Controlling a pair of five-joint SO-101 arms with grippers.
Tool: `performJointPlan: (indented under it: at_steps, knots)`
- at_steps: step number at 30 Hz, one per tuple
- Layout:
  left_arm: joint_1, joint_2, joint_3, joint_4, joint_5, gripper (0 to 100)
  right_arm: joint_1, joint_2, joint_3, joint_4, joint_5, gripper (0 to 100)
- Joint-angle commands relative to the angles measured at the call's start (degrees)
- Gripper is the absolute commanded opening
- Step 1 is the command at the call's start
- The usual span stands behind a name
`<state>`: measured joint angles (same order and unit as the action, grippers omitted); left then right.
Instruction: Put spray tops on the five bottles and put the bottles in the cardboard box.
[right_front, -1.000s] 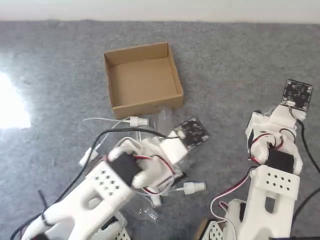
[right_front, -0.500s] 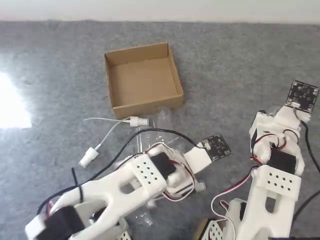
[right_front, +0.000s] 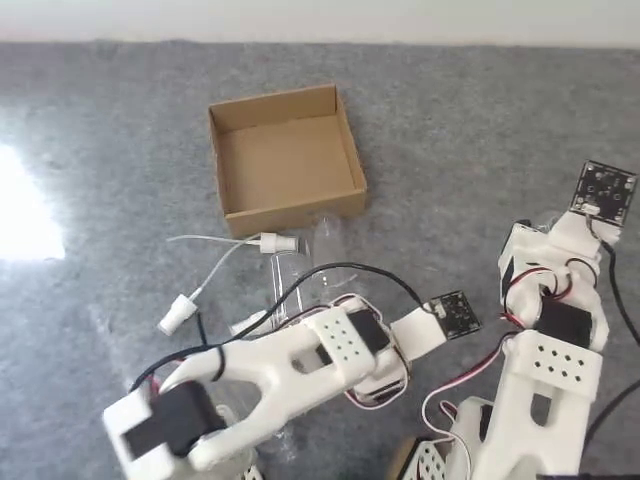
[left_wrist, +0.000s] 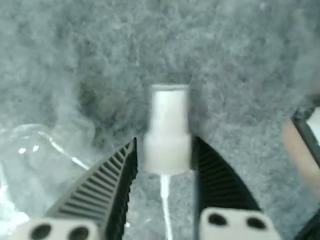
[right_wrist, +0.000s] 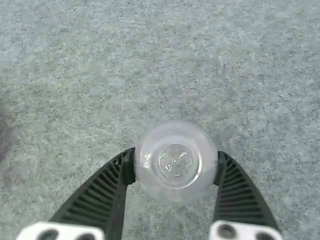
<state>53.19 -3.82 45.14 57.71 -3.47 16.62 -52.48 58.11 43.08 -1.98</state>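
Left pincer (left_wrist: 164, 145) is closing, its jaws straddling the white plastic spray top (left_wrist: 169, 130), which is lying on the grey felt worktop (right_front: 480, 120) on the near side of the open brown cardboard box (right_front: 290, 212), well apart from it. One jaw looks to be touching the collar; a slim gap is showing at the other. Right pincer (right_wrist: 175, 154) is grasping a clear round plastic bottle (right_wrist: 175, 162) seen end-on, off to the right of the box. Judgement: the step in hand is picking up this top. The jaws should be closing squarely on the ribbed collar, not the nozzle, keeping the thin dip tube free so it is hanging straight for threading into the bottle neck. A skewed grip risks the top flicking out. Room: a clear empty bottle (left_wrist: 35, 160) is lying just beside the pincer, so the lift should be going straight up. Between the two arms and the box the felt is looking cluttered; two more white spray tops (right_front: 275, 243) (right_front: 178, 313) are lying nearer the box's front wall.
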Motion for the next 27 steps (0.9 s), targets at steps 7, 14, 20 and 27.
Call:
performJointPlan:
  at_steps: [7, 14, 20, 27]
  knots:
    - [-0.09, 4.57, -8.04, 2.46, 0.62, 3, 0.57, -1.98, -4.66, -1.10, -0.62, 15.1]
    - [-0.09, 0.97, -8.31, 4.75, 0.53, 2, 0.48, -1.98, -4.66, -1.19, -0.62, 15.1]
    - [-1.23, -5.36, -8.13, 7.82, 0.53, 2, 0.48, -1.89, -4.66, -1.19, -0.62, 15.1]
    - [-12.75, -13.36, -8.57, 10.64, -0.70, 2, 0.48, -1.89, -4.57, -1.27, -0.62, 15.1]
